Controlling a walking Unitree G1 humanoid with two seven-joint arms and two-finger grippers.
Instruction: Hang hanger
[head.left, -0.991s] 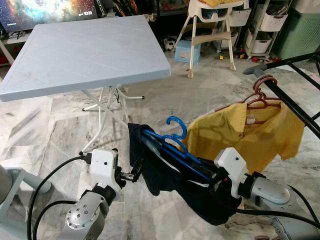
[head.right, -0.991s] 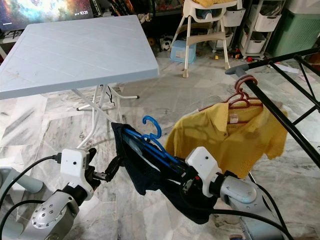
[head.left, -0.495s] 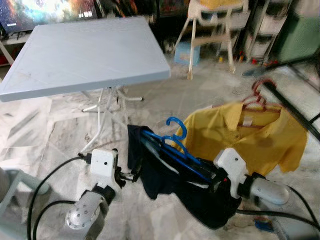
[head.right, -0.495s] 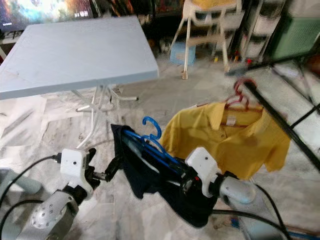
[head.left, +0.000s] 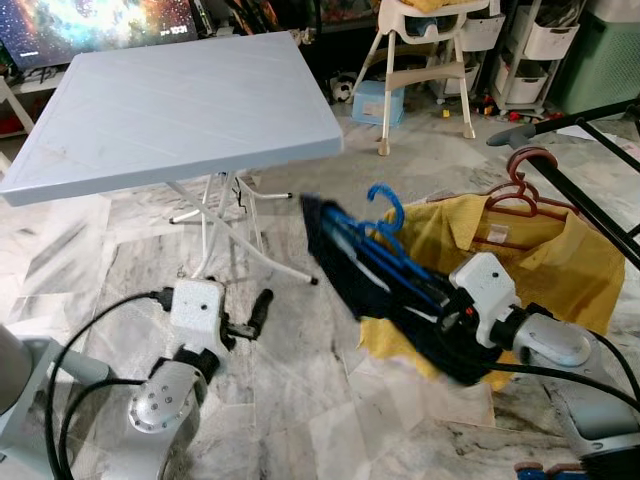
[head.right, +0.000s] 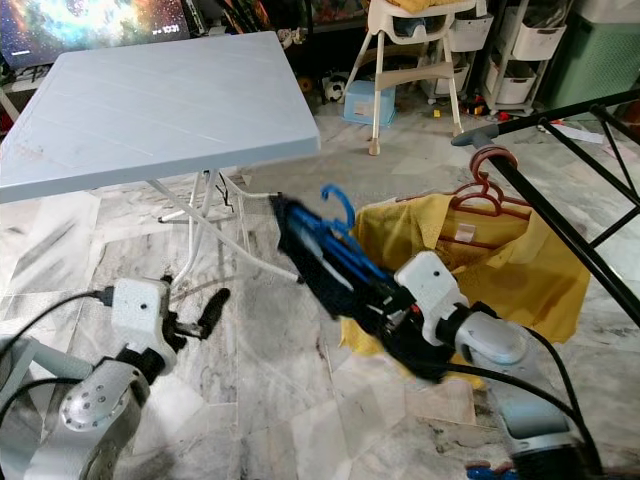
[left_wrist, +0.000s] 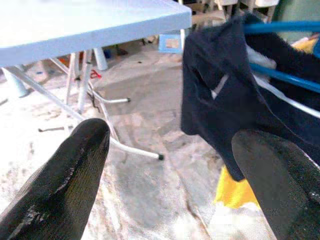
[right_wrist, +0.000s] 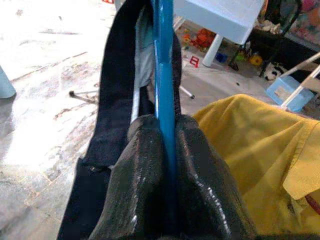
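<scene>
A blue hanger (head.left: 385, 250) carries a dark navy garment (head.left: 345, 265), and its hook (head.left: 388, 205) points up. My right gripper (right_wrist: 165, 125) is shut on the hanger's blue bar and holds it raised in front of a yellow shirt (head.left: 560, 270). That shirt hangs on a reddish hanger (head.left: 520, 190) over the black rack bar (head.left: 590, 215) at the right. My left gripper (left_wrist: 172, 140) is open, low at the left and apart from the garment's edge.
A pale blue folding table (head.left: 180, 100) stands at the back left, with its white legs (head.left: 225, 220) reaching toward the garment. A white high chair (head.left: 425, 60), storage shelves (head.left: 525, 60) and a green bin (head.left: 600, 60) line the back. The marble floor (head.left: 300, 400) is bare in front.
My right gripper has lifted the hanger and dark garment up and to the right, against the yellow shirt. The garment's edge has pulled away from my left gripper, which stays low.
</scene>
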